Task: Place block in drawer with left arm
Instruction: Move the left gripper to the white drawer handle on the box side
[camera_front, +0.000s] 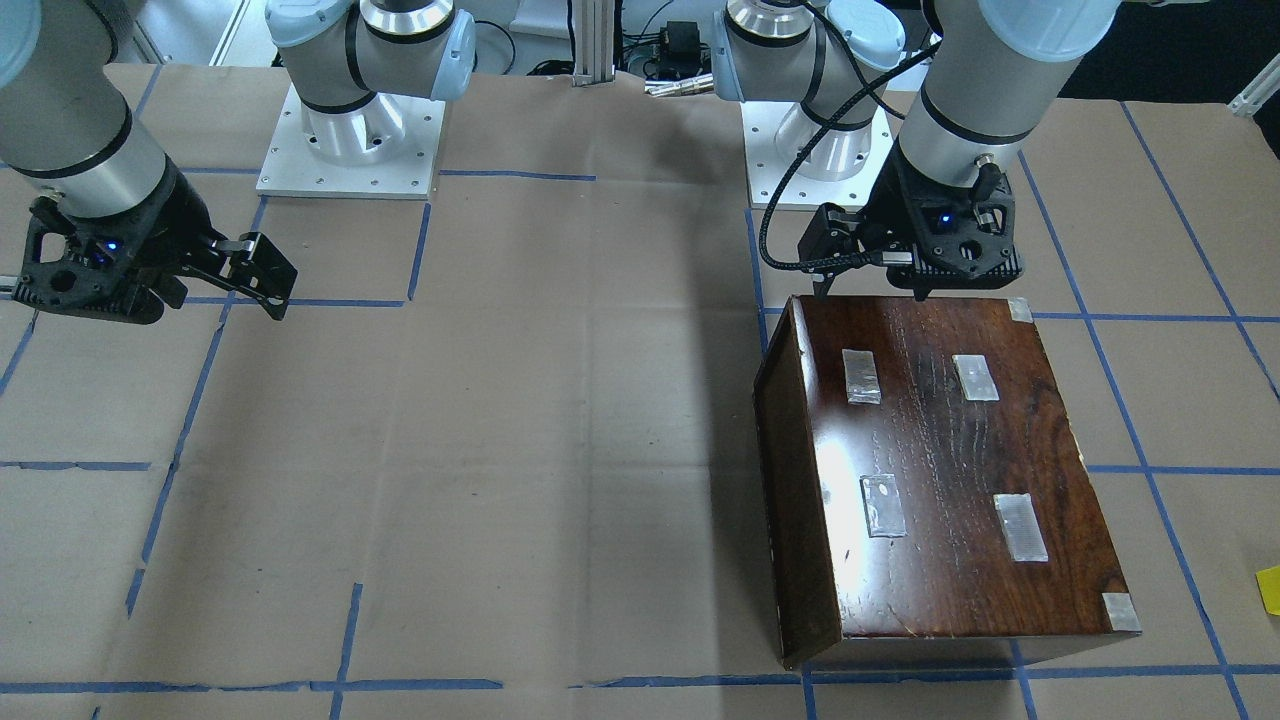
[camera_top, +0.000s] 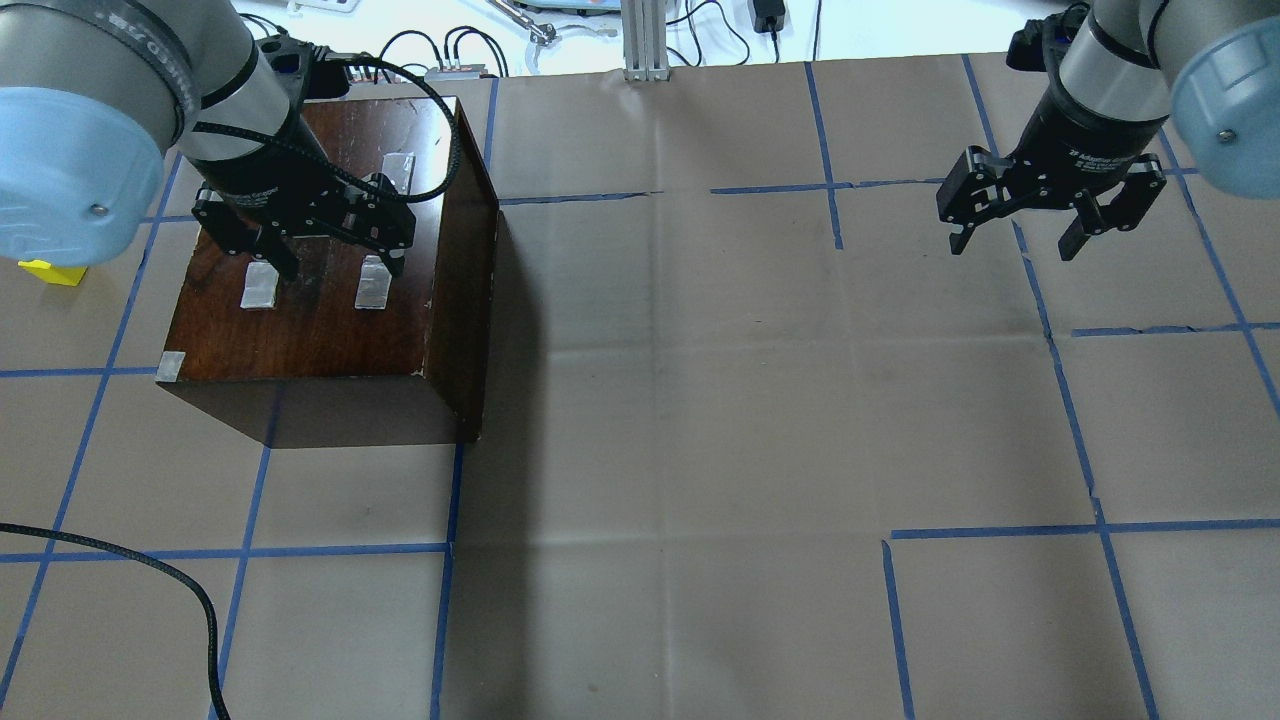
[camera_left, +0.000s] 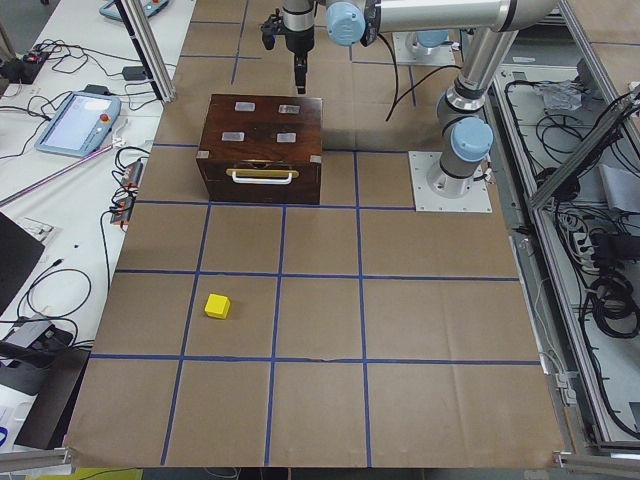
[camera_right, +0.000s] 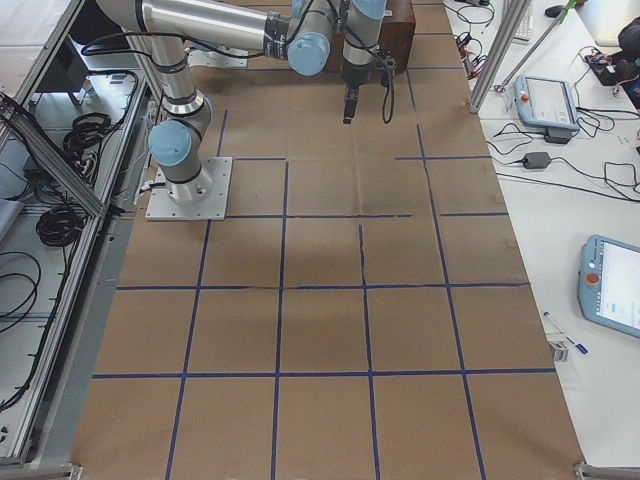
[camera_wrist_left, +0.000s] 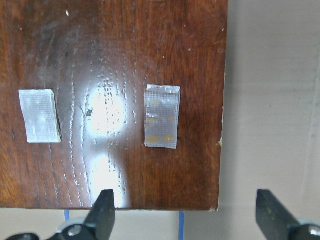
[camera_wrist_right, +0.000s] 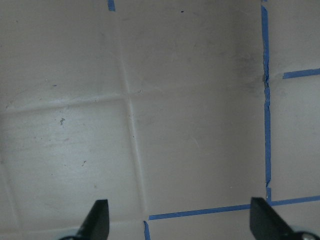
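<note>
Block cut off by front view's edge; overhead, left arm hides pt of it.

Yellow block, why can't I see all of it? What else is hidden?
- Block: overhead view, blue cap of the left arm covers part; front-facing view, right edge cuts it.
- Drawer: shut, inside hidden; front shows only in left side view.
- Box: right side view, top edge cuts it, right arm overlaps.
</note>
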